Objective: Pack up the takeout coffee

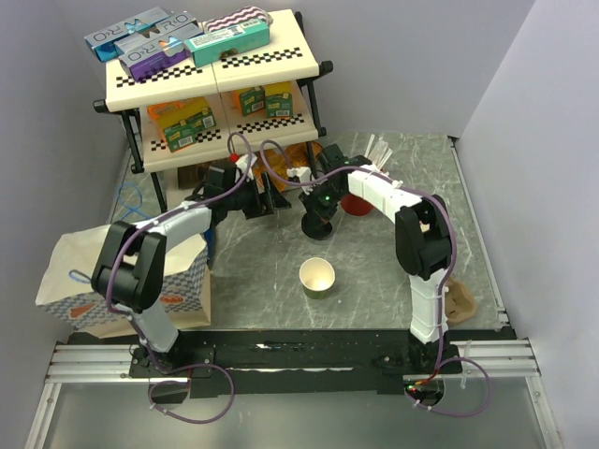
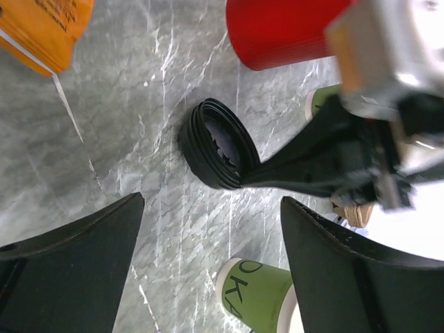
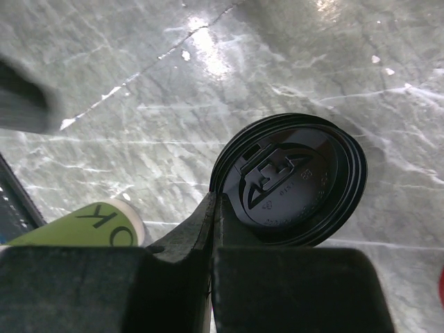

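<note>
1. The green cup [image 1: 317, 278] stands upright and uncapped, mid-desk [image 1: 253, 262], toward the near edge.
2. My left fingers [image 2: 111, 229] are spread wide, holding nothing.
3. My right fingers [image 3: 208, 215] are clamped on the black lid [image 3: 291, 180] at its rim. The lid is tilted, nearer the far edge, well apart from the cup.

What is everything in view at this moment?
lid: one, black, tilted, rim in right gripper
green cups: two; one upright mid-table, the other by red cup
red cup: one, red, far centre
sticks: several, white, in red cup
bag: one, white paper, near left
shelf: one, cream, far left
boxes: several, mixed colours, both shelf tiers
orange packet: one, on table near shelf
table: one, grey marble
left gripper: open, facing lid
right gripper: shut on lid
</note>
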